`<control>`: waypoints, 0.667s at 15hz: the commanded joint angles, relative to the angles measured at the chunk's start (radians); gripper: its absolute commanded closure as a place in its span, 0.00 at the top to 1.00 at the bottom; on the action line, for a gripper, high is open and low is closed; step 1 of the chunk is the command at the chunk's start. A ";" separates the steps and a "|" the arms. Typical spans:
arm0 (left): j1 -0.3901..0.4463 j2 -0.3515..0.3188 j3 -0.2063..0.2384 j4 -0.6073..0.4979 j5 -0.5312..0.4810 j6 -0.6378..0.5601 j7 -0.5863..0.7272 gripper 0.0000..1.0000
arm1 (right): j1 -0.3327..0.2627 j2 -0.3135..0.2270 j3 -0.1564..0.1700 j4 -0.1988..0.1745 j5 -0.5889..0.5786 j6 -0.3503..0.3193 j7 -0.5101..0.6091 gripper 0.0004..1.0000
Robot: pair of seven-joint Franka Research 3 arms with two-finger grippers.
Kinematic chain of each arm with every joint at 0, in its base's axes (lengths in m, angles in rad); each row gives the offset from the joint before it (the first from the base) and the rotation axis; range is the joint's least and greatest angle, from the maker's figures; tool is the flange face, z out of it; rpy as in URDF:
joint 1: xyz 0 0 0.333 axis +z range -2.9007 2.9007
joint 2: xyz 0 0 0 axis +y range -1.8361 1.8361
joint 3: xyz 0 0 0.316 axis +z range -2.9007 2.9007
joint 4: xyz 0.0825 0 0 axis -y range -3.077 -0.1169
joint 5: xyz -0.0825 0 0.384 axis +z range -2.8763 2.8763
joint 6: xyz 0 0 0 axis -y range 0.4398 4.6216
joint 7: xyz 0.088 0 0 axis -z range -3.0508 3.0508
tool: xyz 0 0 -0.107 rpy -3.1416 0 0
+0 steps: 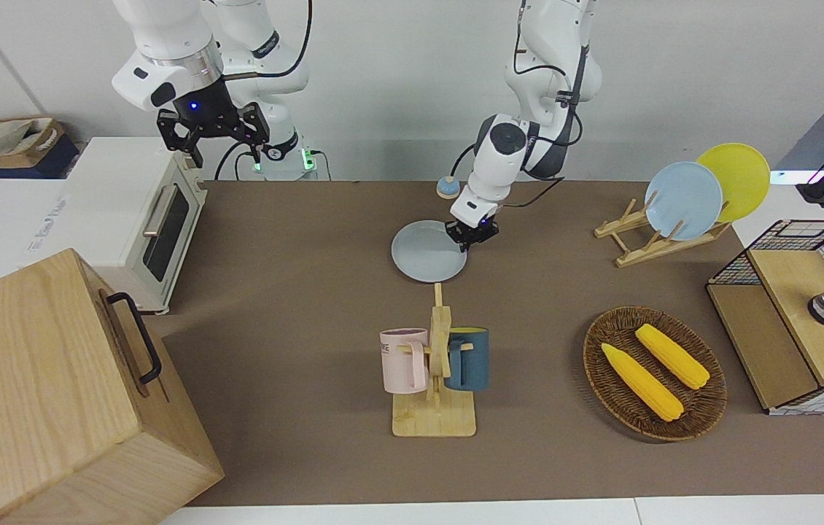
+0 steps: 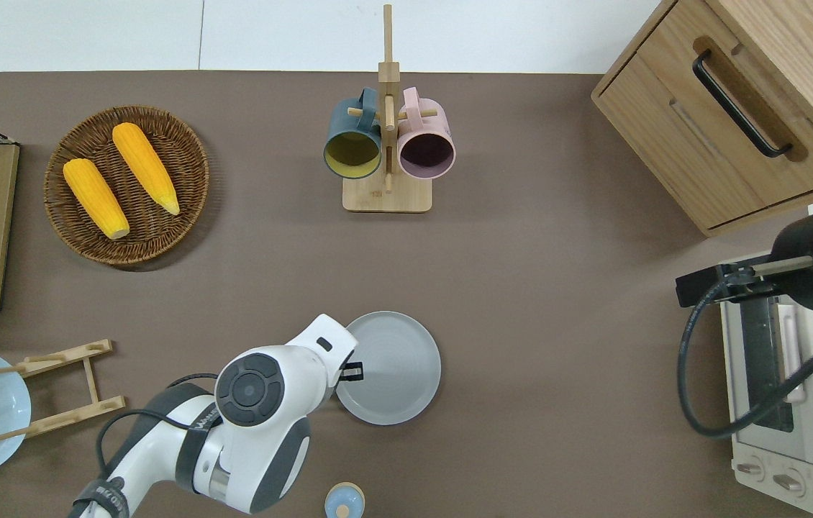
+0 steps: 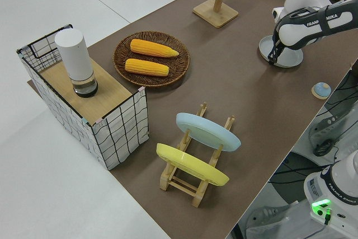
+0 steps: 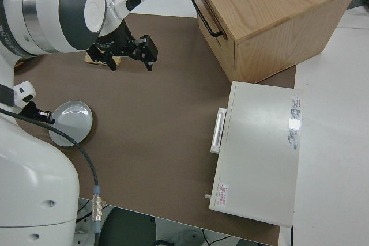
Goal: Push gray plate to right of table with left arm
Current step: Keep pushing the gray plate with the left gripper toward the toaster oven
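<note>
The gray plate [image 2: 396, 367] [image 1: 426, 251] lies flat on the brown table [image 2: 536, 309], near the middle of its length and nearer to the robots than the mug rack. My left gripper [image 2: 351, 372] [image 1: 472, 237] is down at table height, shut, with its fingertips against the plate's rim on the side toward the left arm's end. The left side view shows the same contact between the left gripper [image 3: 272, 60] and the plate [image 3: 285, 54]. Nothing is held. My right gripper [image 1: 214, 138] is parked and open.
A wooden rack with two mugs [image 2: 386, 144] stands farther out than the plate. A small blue knob [image 2: 344, 501] sits near the robots. A toaster oven [image 2: 788, 403] and wooden cabinet [image 2: 730, 108] fill the right arm's end. A corn basket [image 2: 126, 185] and plate rack [image 2: 28, 367] are at the left arm's end.
</note>
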State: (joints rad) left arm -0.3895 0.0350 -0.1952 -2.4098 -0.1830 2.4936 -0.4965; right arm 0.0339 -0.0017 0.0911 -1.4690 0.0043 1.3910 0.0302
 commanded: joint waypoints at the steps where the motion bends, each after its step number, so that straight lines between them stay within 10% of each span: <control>1: -0.064 0.118 -0.013 0.101 0.066 0.010 -0.152 0.00 | -0.011 -0.008 0.006 -0.001 0.008 -0.012 -0.003 0.98; 10: -0.209 0.313 -0.013 0.418 0.155 -0.130 -0.414 0.00 | -0.011 -0.008 0.006 -0.001 0.008 -0.012 -0.003 0.98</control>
State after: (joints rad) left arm -0.5501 0.2350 -0.2180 -2.1399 -0.0901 2.4414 -0.8051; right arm 0.0339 -0.0017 0.0911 -1.4690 0.0043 1.3910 0.0302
